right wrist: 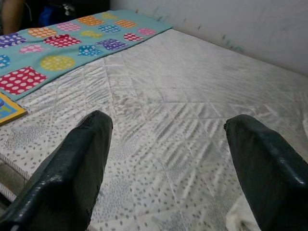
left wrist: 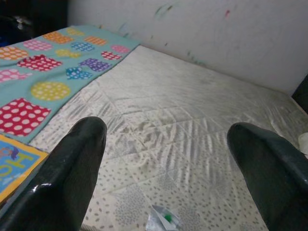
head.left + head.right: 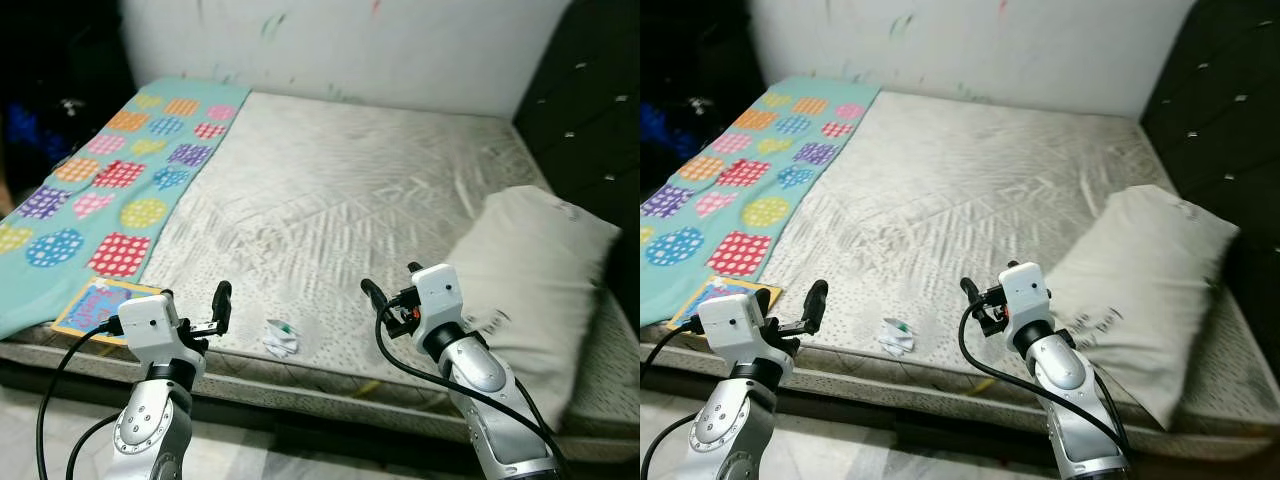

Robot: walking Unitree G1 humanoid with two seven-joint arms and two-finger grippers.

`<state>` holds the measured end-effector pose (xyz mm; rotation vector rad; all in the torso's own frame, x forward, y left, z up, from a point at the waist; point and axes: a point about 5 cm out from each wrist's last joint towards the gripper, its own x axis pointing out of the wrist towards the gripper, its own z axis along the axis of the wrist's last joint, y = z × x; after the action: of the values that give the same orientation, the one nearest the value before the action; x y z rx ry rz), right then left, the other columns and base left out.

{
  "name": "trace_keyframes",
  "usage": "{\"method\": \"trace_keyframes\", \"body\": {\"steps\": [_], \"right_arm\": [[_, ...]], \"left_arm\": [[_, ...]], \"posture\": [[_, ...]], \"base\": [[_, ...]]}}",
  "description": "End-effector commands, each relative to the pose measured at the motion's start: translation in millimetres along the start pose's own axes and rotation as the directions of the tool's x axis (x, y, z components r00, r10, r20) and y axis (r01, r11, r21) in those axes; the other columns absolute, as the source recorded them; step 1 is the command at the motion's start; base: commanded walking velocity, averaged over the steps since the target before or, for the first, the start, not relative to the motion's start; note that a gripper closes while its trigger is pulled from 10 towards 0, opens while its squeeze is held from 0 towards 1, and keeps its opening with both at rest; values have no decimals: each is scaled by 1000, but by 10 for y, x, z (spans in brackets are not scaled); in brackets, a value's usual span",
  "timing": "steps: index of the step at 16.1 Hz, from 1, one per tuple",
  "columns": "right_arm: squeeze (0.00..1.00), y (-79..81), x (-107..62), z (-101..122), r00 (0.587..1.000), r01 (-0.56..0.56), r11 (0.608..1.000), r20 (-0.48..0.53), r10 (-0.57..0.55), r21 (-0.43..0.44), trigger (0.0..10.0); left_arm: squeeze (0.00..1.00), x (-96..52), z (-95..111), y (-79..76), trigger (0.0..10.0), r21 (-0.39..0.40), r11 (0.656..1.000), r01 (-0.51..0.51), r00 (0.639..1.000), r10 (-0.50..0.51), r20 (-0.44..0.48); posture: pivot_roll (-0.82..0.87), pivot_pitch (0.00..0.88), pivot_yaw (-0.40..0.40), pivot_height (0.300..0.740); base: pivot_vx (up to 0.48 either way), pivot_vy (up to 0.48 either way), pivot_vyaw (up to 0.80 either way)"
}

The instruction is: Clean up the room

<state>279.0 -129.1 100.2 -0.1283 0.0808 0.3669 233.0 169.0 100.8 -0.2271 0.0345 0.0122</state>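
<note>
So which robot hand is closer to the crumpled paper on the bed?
Left. The left gripper is up in the air, short of the crumpled paper; the right gripper is farther off, toward the pillow.

Mattress (image 3: 330, 190) lies ahead against the rear wall (image 3: 400, 45), with a headboard (image 3: 585, 120) along its right side. Blanket (image 3: 110, 190) runs down the mattress's left edge, a book (image 3: 95, 305) at its near end. Pillow (image 3: 530, 280) rests on the right; crumpled wrapper (image 3: 281, 338) sits at the near edge, between both grippers.
</note>
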Motion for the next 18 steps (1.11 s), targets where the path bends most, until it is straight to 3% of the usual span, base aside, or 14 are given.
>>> {"method": "trace_keyframes", "body": {"steps": [1, 6, 7, 13, 18], "right_arm": [[0, 0, -4, 24, 1000, 0, 1000, 11, 0, -11, 10000], [0, -6, 4, 16, 1000, 7, 1000, 7, -7, -18, 10000], [0, -2, -2, 8, 1000, 6, 1000, 5, -6, -17, 10000], [0, -3, -30, -24, 1000, 9, 1000, -7, -9, -13, 10000], [0, -137, -113, -75, 994, 107, 993, -33, -106, 39, 10000]], "left_arm": [[0, 19, 17, -29, 10000, -1, 1000, 14, 1000, -14, 3], [0, 21, 2, -25, 10000, 3, 1000, 8, 1000, -8, -5], [0, 12, -18, -19, 10000, -36, 999, -14, 1000, 14, -14], [0, -6, -60, -7, 10000, -94, 994, -51, 998, 47, -49], [0, -37, -90, -6, 10000, -102, 994, -50, 997, 43, -68]], "posture": [[-7, 0, -40, 740], [-6, 0, -42, 740], [-3, 0, -44, 740], [-6, 0, -42, 740], [-9, 0, -42, 740]], "base": [[371, 0, 0], [337, 0, 0], [0, 0, 0], [0, 0, 0], [0, 52, 0]]}}
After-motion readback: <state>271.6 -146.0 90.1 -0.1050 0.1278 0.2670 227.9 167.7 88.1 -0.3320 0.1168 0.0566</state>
